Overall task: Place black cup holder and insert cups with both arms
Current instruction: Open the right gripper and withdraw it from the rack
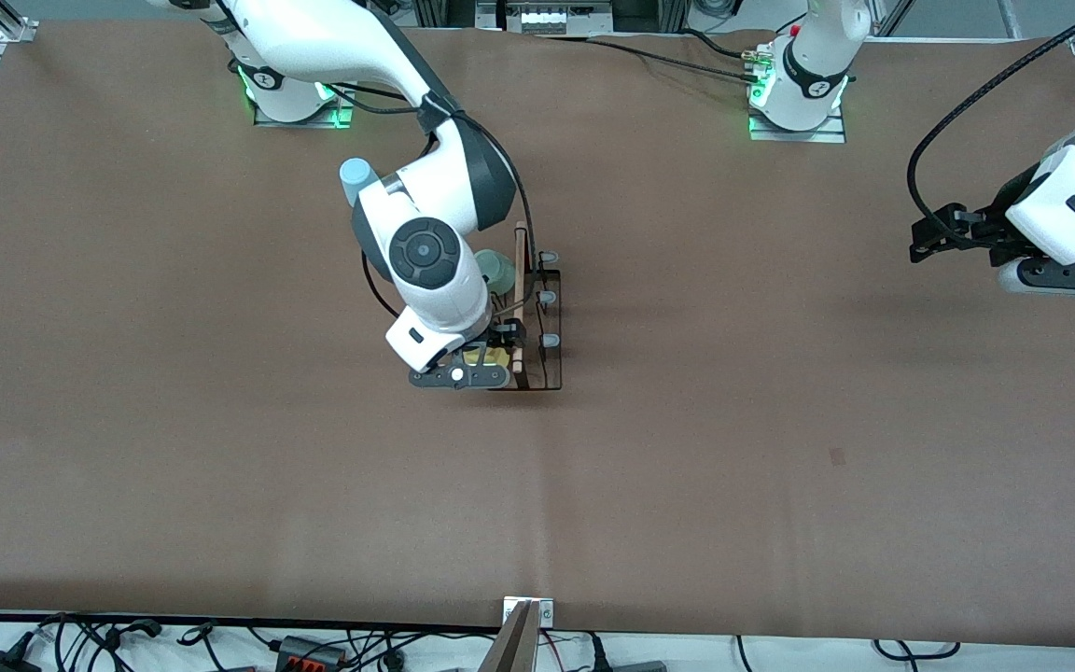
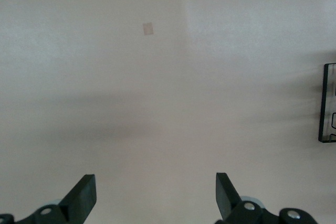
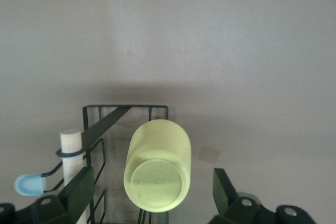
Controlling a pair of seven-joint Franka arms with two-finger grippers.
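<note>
1. Two open grippers: the right gripper [image 3: 149, 192] hangs with fingers apart around the yellow cup [image 3: 157, 165], which sits upside down on the black cup holder [image 1: 535, 317] mid-table.
2. Lift straight up, clear of the pegs.
3. The left gripper [image 2: 156, 198] waits, open, over bare table toward its own end.

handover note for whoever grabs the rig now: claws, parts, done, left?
Right claw: open over the rack, yellow cup between its fingers, sitting upside down on a peg.
Left claw: open, holding nothing, waiting over bare table at its own end.
Black cup holder stands mid-table; green cup on it too; blue cup beside the right arm, still off the rack.
Done: rack placed, yellow and green on.
Left: put blue on, retract.
</note>
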